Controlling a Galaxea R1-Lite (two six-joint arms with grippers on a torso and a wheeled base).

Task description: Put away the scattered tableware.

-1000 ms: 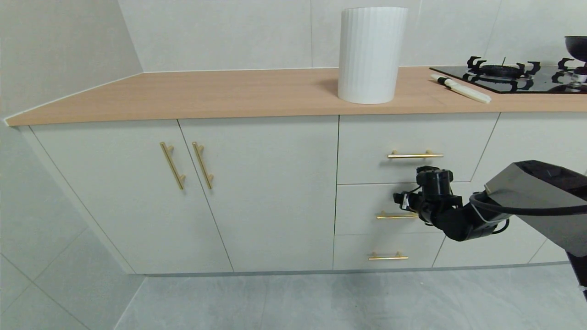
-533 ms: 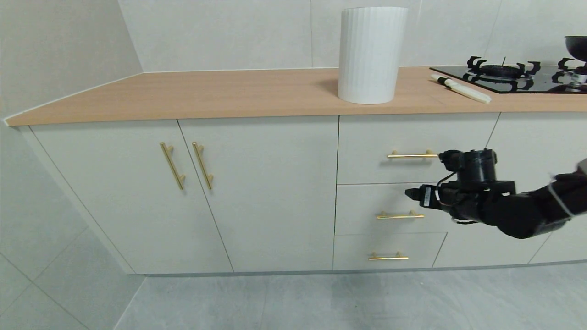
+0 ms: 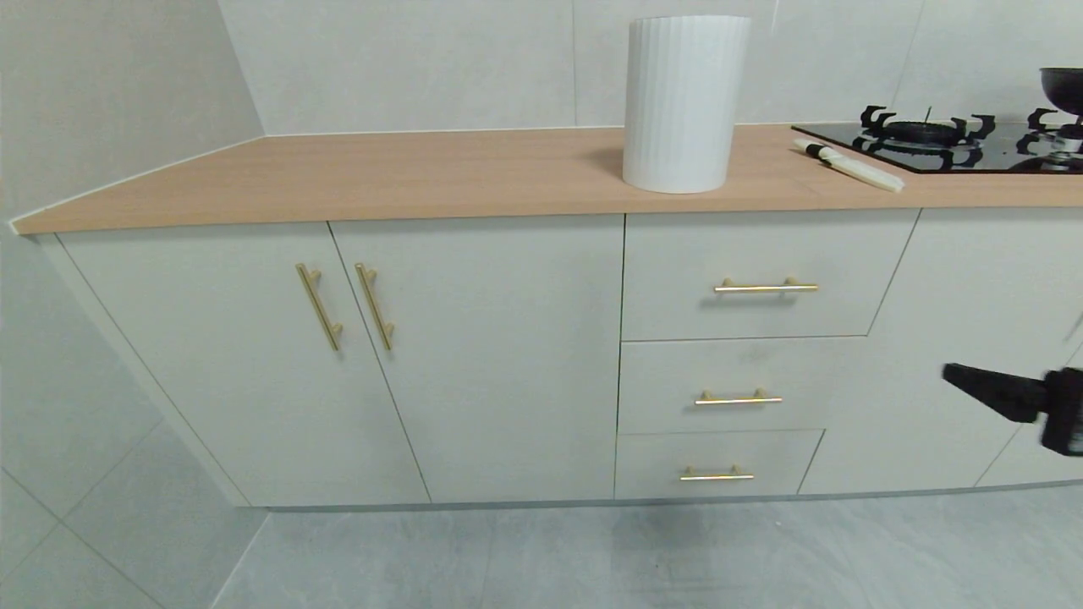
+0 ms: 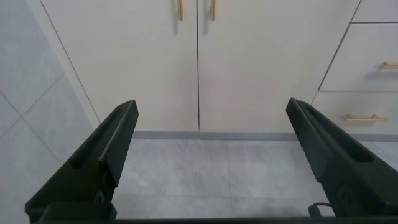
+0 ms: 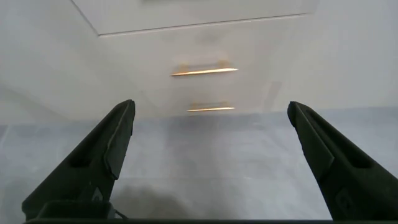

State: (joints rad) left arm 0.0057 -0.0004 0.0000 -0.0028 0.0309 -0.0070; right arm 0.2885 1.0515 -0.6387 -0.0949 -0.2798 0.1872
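Note:
A long pale utensil with a black band (image 3: 849, 164) lies on the wooden countertop (image 3: 423, 173), just left of the gas hob (image 3: 948, 144). A tall white ribbed container (image 3: 685, 101) stands on the counter above the drawers. My right gripper (image 3: 954, 375) hangs at the far right in front of the cabinet, below counter height. In the right wrist view my right gripper (image 5: 210, 107) is open and holds nothing, facing the lower drawer handles (image 5: 204, 71). My left gripper (image 4: 211, 106) is open and holds nothing, low above the floor and facing the double cabinet doors (image 4: 198, 56).
Three shut drawers with gold handles (image 3: 766, 288) sit under the counter, right of the two shut doors (image 3: 347, 304). A dark pot (image 3: 1064, 85) stands on the hob. Grey tiled floor (image 3: 592, 558) lies open in front of the cabinets.
My right arm has pulled back to the right, from in front of the middle drawer handle to the head view's right edge. The drawers stay shut.

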